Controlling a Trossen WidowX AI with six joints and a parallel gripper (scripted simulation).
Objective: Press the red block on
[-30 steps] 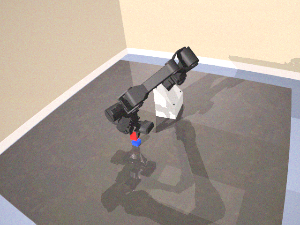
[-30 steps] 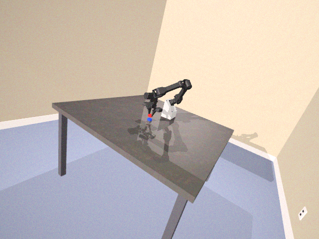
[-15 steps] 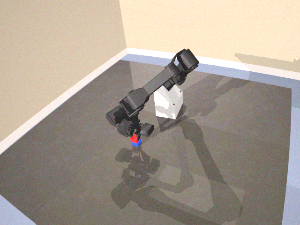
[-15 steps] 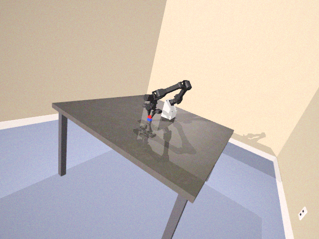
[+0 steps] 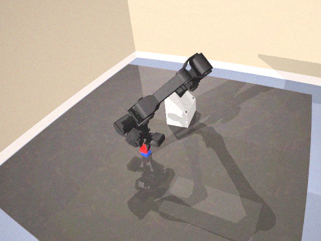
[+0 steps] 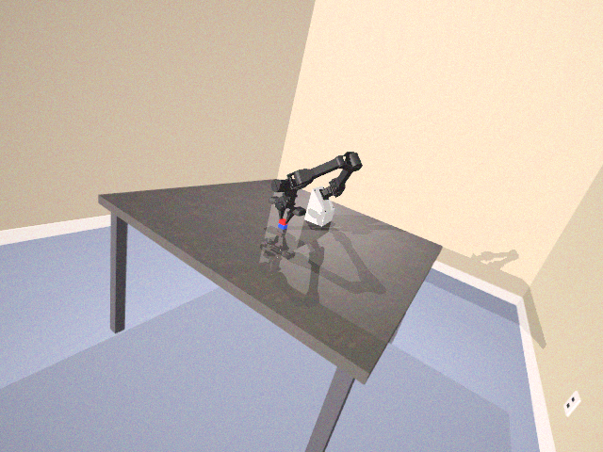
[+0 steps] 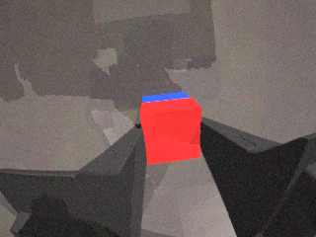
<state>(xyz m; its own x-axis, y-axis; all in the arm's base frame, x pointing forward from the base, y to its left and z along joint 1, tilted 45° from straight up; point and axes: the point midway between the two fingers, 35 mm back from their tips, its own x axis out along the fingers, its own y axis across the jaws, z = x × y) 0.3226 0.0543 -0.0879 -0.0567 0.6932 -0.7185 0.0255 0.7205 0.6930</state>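
Note:
The red block [image 5: 144, 149] [image 6: 282, 222] [image 7: 172, 132] sits directly on top of the blue block [image 5: 146, 153] [image 6: 282, 227] [image 7: 165, 97], and no gap shows between them in the top and exterior views. The blue block is low at the table top; in the wrist view only a thin strip of it shows past the red block's far edge. My gripper [image 5: 145, 147] [image 7: 171, 129] is shut on the red block, one finger on each side of it. Whether the two blocks are clicked fully together cannot be told.
The arm's white base [image 5: 178, 110] [image 6: 318, 209] stands on the dark table [image 5: 77, 181] [image 6: 170, 228], behind and to the right of the blocks in the top and exterior views. Shadows of the arm lie across the table in front of and to the right of the blocks.

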